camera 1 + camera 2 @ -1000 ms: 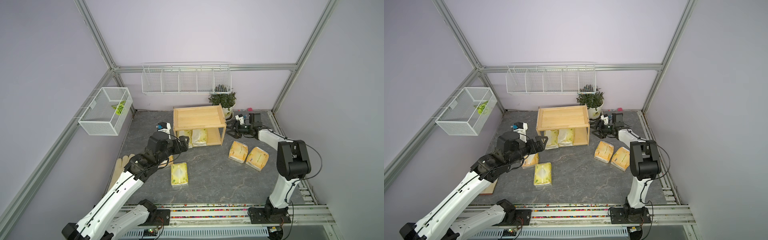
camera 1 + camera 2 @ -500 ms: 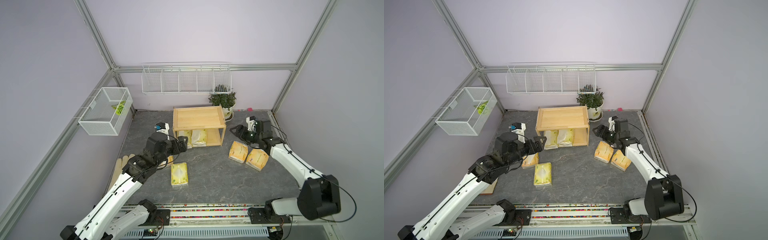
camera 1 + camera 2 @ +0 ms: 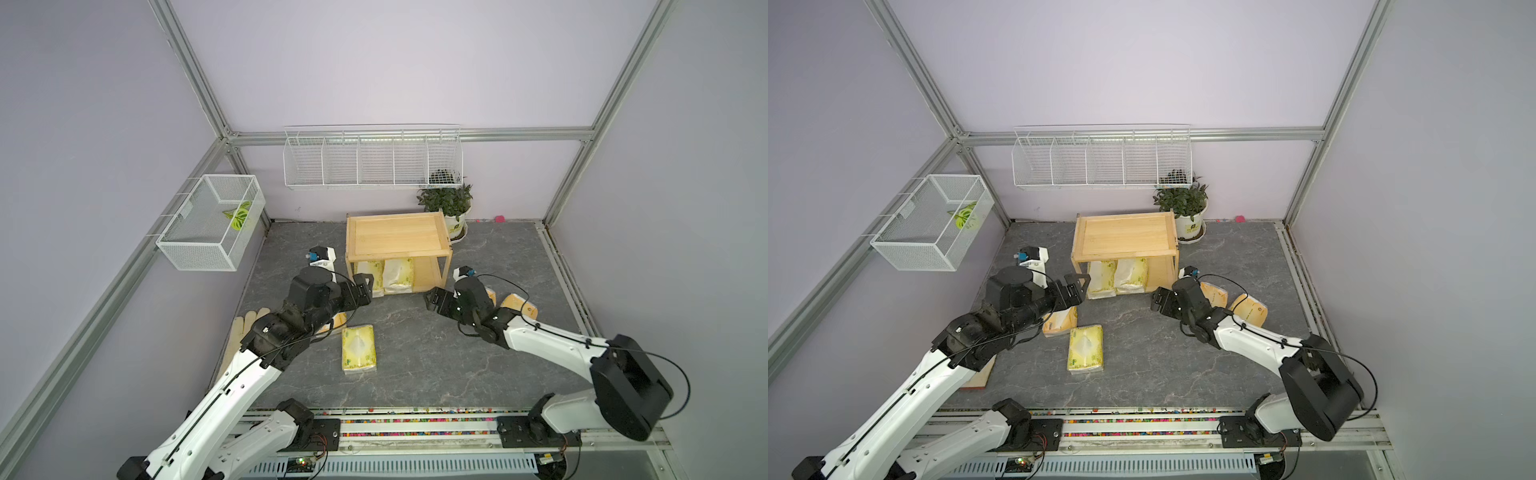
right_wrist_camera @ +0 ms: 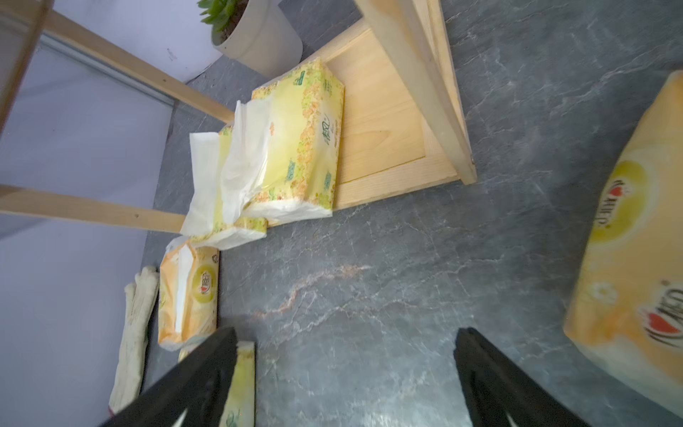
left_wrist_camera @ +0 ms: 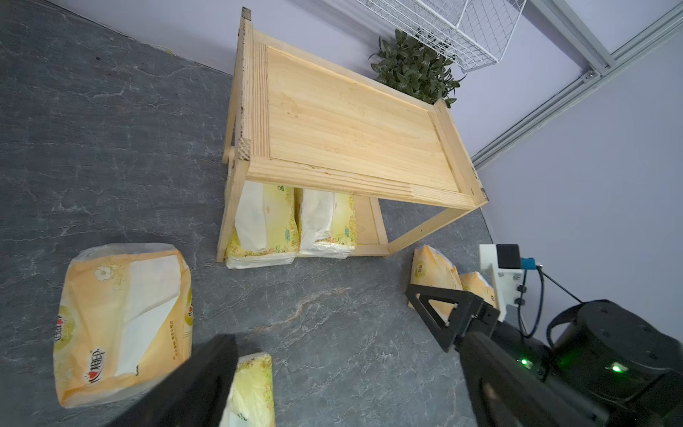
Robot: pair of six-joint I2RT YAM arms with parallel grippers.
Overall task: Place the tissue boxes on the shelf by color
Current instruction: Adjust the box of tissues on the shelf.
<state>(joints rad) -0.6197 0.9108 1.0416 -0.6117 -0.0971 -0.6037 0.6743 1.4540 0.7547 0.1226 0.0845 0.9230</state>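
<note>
The pale wooden shelf (image 3: 398, 239) (image 3: 1125, 237) stands at the back with its tray top bare. Two lemon-yellow tissue boxes (image 3: 398, 274) (image 5: 266, 225) (image 4: 295, 148) stand side by side at the left of its lower tier. A third lemon-yellow box (image 3: 358, 348) (image 3: 1086, 348) lies flat on the floor in front. One orange box (image 3: 1061, 322) (image 5: 123, 321) lies under my left arm, and two orange boxes (image 3: 521, 307) (image 3: 1250, 309) (image 5: 434, 273) lie right of the shelf. My left gripper (image 3: 365, 286) (image 5: 343, 369) is open and empty by the shelf's left front corner. My right gripper (image 3: 432, 301) (image 4: 343, 355) is open and empty over bare floor by the right front corner.
A cream glove (image 3: 245, 328) (image 4: 135, 332) lies at the left edge of the floor. A potted plant (image 3: 449, 203) stands behind the shelf's right end. White wire baskets (image 3: 372, 164) (image 3: 212, 224) hang on the back and left walls. Grey floor lies between the grippers.
My right arm has swung from the back right beside the shelf round to the shelf's right front corner, and its jaws have widened. The left arm has hardly moved.
</note>
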